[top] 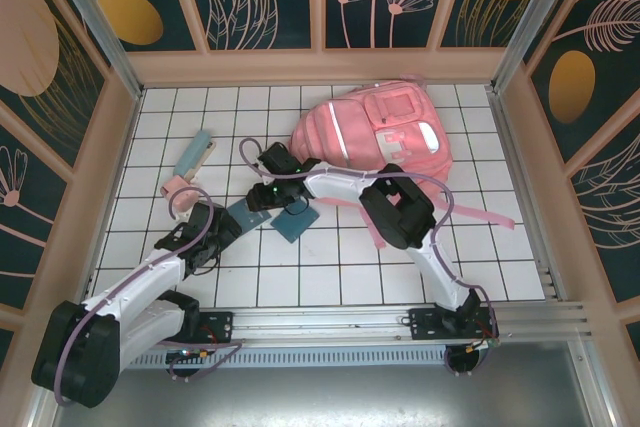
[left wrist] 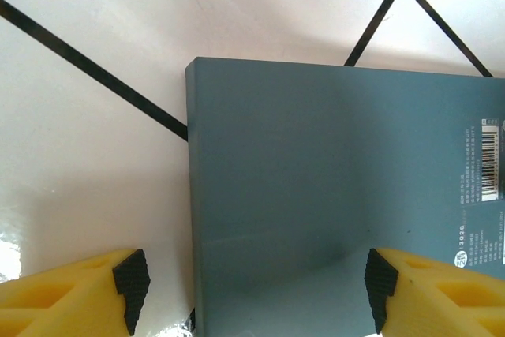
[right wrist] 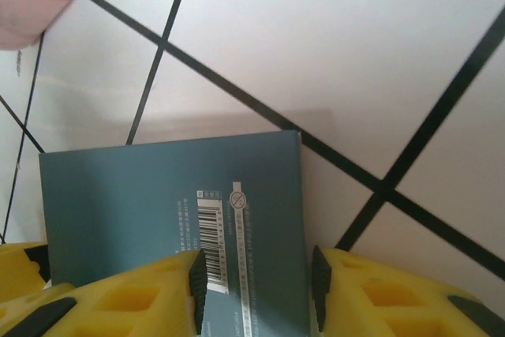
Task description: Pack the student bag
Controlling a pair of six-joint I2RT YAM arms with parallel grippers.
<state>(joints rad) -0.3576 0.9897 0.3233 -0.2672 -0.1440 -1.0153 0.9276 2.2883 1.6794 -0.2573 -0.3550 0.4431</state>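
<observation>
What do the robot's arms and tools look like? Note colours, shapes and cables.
The left arm and right arm have white links, bulky black joints and a looping lilac cable. The left tool and right tool have chunky yellow fingers tipped with black ribbed pads.

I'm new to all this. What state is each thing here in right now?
Bag, lying flat, front up.
Book, closed, flat on the table.
Blue case, lying on the table, untouched.
Pink item, lying near the case.
Left jaws, open, straddling the book's edge.
Right jaws, open over the book's barcode.
</observation>
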